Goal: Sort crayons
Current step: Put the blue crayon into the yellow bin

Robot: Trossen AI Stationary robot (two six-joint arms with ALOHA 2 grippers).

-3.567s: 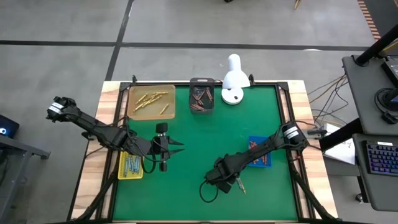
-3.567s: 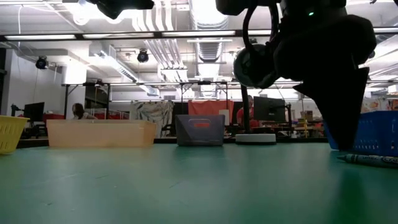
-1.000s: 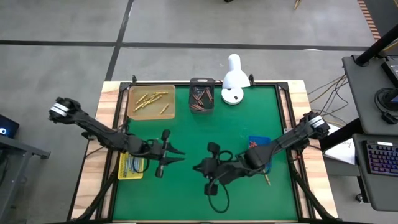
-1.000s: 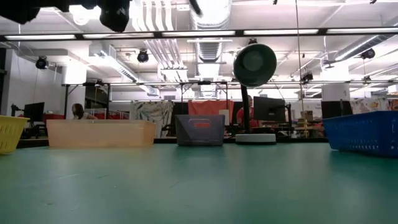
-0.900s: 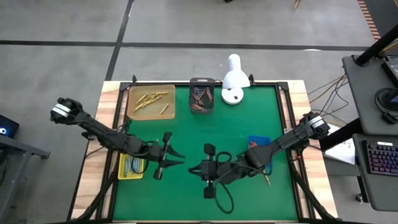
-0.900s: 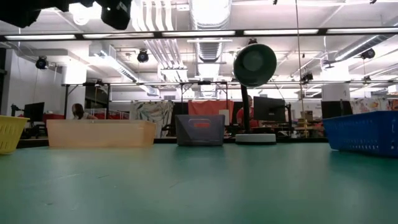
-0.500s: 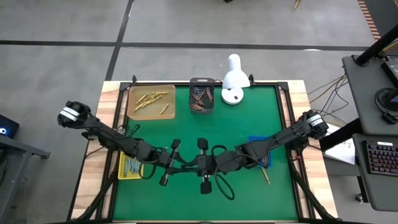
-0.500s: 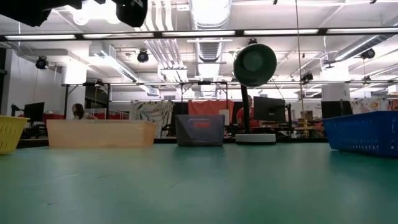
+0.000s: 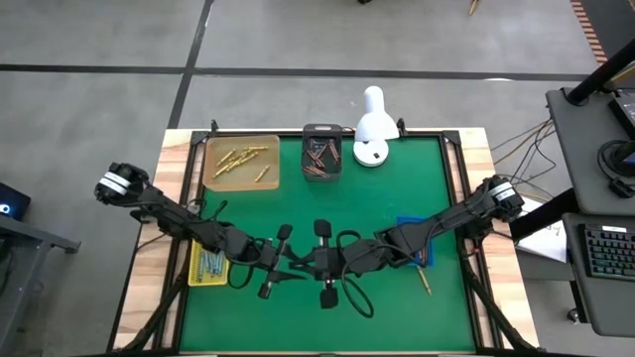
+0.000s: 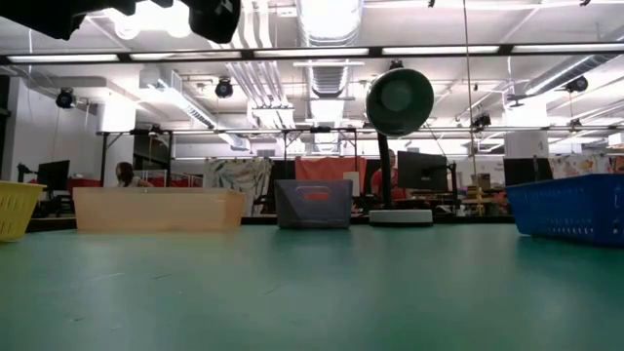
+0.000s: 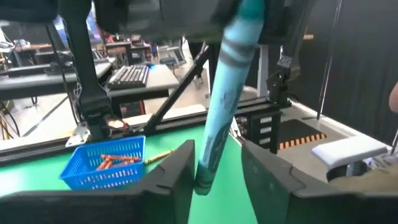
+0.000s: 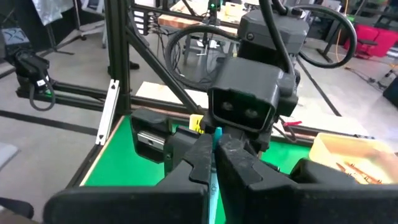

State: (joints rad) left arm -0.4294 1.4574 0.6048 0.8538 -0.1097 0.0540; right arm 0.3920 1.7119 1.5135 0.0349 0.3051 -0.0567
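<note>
Both arms meet above the middle of the green table [image 9: 298, 198]. My right gripper [image 12: 214, 155] [image 9: 310, 260] is shut on a blue-green crayon [image 11: 227, 93]. My left gripper [image 11: 216, 163] [image 9: 290, 262] faces it, open, with one finger on either side of the crayon's lower end [image 11: 205, 177]. Whether a finger touches it I cannot tell. Other crayons lie in a yellow tray [image 9: 208, 266], a tan tray [image 9: 241, 162], a dark tray [image 9: 322, 152] and a blue tray [image 11: 106, 163]. My right gripper pinches the blue-green crayon between its two fingers at its upper part [image 12: 217, 134]. The fingers come level from the table's right side and lie across the crayon. The crayon stands nearly upright, a little tilted, lifted clear of the table.
A white lamp [image 9: 372, 129] stands at the far edge beside the dark tray. One loose crayon [image 9: 425, 283] lies on the table near the blue tray [image 9: 415, 243]. Black frame posts stand at the table's corners.
My two grippers have come together over the table's middle. The left one went toward the near edge. The right one went toward the left edge with the crayon and rolled at the wrist. The crayon's lower end now stands between the left fingers.
</note>
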